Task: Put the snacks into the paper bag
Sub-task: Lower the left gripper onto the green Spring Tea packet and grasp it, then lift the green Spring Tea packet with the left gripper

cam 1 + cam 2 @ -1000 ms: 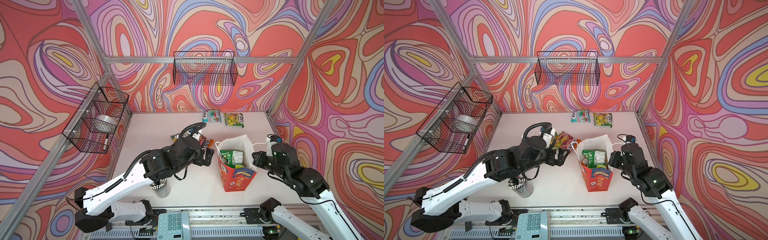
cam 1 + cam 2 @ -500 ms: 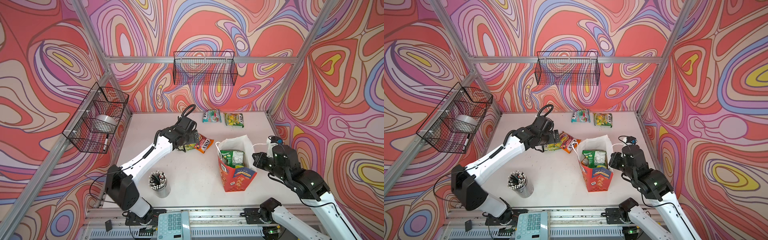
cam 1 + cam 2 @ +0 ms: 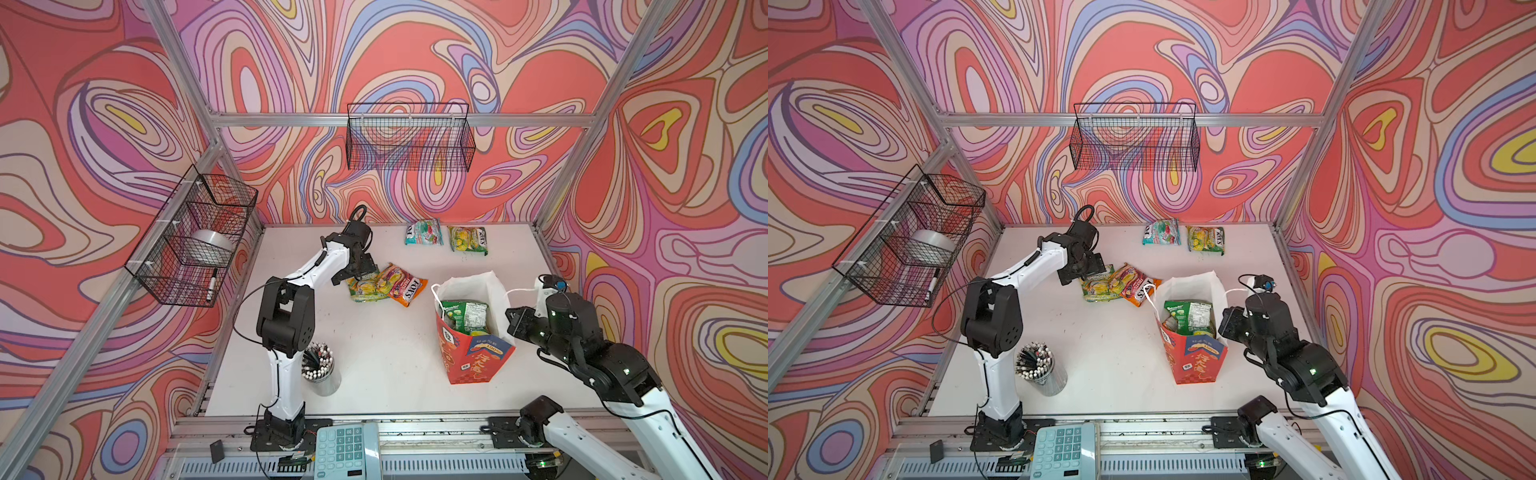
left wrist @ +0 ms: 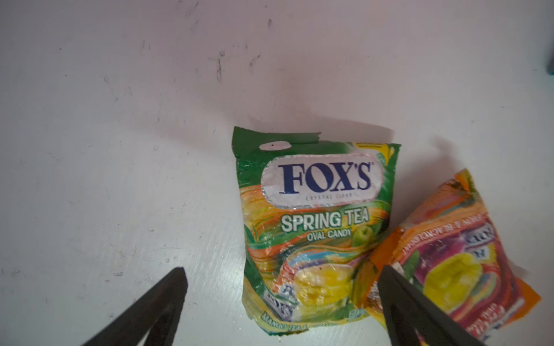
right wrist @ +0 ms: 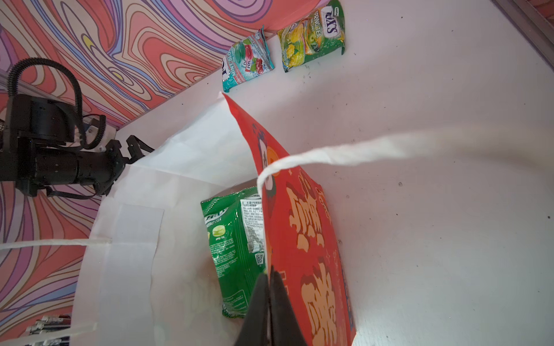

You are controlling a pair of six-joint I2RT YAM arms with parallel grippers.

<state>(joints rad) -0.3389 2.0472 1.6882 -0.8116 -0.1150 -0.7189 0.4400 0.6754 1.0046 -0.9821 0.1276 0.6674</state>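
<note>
Over the middle of the table [image 3: 374,353], the left gripper [image 4: 283,269] is now poised, its arm having been swung out from beside the paper bag [image 3: 473,361] within the last second. Its fingers are spread wide and empty, straddling the lower end of the green Spring Tea pouch [image 4: 314,227], and one finger is seen across the orange pouch [image 4: 449,269] that overlaps it. A fresh pick is judged to be in preparation.

The right gripper [image 5: 269,278] has not been moved. Its fingers are kept pinched on the bag's red wall, so the mouth is held open. Green pouches [image 3: 463,318] are already seen inside, while a teal pouch [image 3: 424,231] and a second Spring Tea pouch [image 3: 467,240] are left at the table's far edge.

The pouches in the bag cannot be counted. No further pouch is glimpsed under the nearer Spring Tea one. Whether the left fingers touch anything cannot be settled.
</note>
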